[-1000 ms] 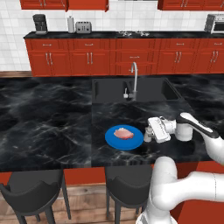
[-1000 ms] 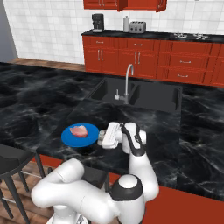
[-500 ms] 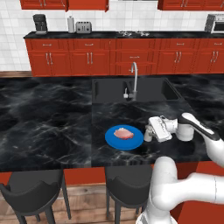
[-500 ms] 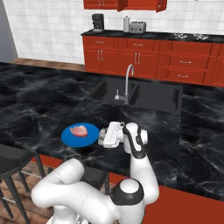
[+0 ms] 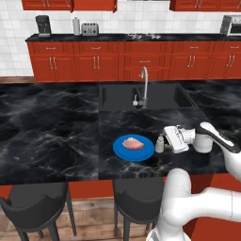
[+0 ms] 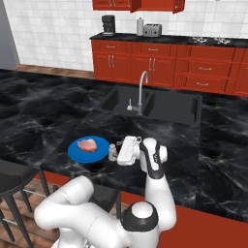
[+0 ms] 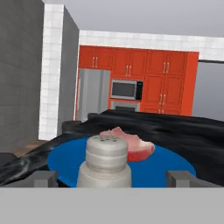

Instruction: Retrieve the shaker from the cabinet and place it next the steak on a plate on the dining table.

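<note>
Shaker [image 5: 160, 143] upright on table [image 5: 56, 127], long axis vertical, cap up, just beside plate [image 5: 133, 148] holding steak [image 5: 132, 142]. Gripper [image 7: 112, 177] fingers spread either side of shaker, not pinching. Since earlier: hand drawn back slightly; shaker unmoved.

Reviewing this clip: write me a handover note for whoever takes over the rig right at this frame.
Gripper: open, fingertips either side of the shaker, level with it and not touching.
Shaker: upright on the dining table, right beside the blue plate; in the hand view it stands in front of the steak.
Steak: lying on the plate.
Done: shaker fetched and set next to the plate with the steak.
Left: back the gripper straight away without tipping the shaker.
</note>
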{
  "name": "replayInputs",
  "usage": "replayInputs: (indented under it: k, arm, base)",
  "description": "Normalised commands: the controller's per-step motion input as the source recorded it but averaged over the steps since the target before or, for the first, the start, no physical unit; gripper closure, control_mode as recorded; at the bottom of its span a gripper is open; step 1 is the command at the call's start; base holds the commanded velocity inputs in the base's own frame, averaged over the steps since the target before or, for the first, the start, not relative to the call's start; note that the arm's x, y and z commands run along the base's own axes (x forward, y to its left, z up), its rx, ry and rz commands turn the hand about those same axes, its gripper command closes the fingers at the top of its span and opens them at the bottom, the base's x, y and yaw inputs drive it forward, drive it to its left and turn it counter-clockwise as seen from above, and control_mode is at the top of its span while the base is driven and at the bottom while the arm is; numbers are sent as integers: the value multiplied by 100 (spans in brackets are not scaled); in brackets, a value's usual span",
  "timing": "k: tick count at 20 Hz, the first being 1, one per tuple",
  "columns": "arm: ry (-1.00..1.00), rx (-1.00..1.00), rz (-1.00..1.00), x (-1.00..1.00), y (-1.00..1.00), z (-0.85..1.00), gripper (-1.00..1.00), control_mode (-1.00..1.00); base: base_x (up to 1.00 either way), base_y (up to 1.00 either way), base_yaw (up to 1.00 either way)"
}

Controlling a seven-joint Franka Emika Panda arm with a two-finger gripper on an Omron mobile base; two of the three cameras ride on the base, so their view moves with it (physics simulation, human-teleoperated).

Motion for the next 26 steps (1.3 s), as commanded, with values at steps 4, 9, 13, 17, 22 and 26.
replayInputs:
  k: [4, 9, 13, 17, 22, 26]
  arm:
    - [0, 10, -1, -19, -62, 14, -100, -100]
    - [-7, 2, -6, -57, -4, 99, -100, -100]
    - [-2, -4, 0, -69, 22, 100, -100, -100]
    - [-17, -15, 2, -96, 55, 100, -100, -100]
    - [-26, -22, 6, -66, 75, 100, -100, -100]
    - [-24, -5, 4, -75, 24, 100, -100, -100]
  base:
    - [0, 0, 0]
    - [0, 0, 0]
    - [0, 0, 0]
    - [0, 0, 0]
    - [0, 0, 0]
    - [0, 0, 0]
